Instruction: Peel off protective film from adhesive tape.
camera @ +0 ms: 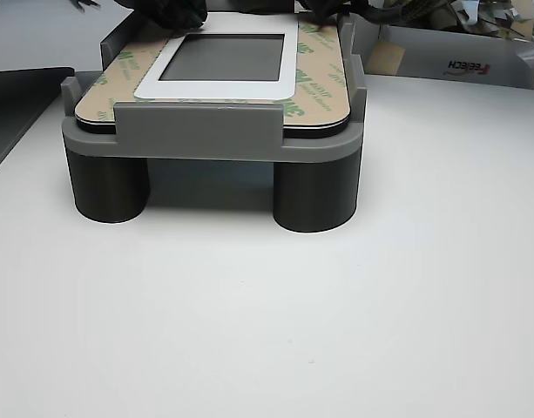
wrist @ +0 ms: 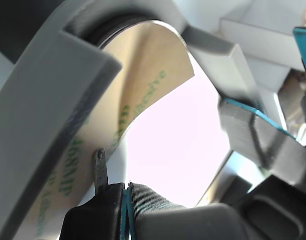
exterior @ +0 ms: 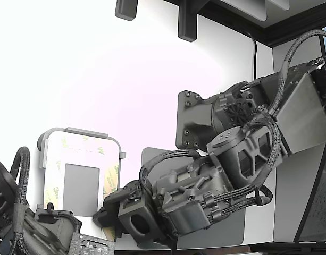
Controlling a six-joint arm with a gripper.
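The white rounded-corner frame [exterior: 80,154] lies in a grey fixture [exterior: 80,132]. Its adhesive tape border is faced with the tan-cream protective film with green logos [exterior: 110,178]. The other view shows the film [camera: 323,78] lying flat around the frame [camera: 219,87]. My gripper [exterior: 107,215] is at the frame's near corner on the exterior view's right. In the wrist view my gripper [wrist: 124,200] has its jaws closed together. A thin metal tip [wrist: 99,167] rests on the edge of the film [wrist: 138,75]. I see nothing held between the jaws.
A plain grey panel [exterior: 80,188] fills the frame's middle. A second arm [exterior: 24,223] sits at the exterior view's lower left. A dark grey mat [exterior: 232,228] lies under my arm. The fixture [camera: 197,131] stands on two round legs. A box [camera: 458,61] stands behind it.
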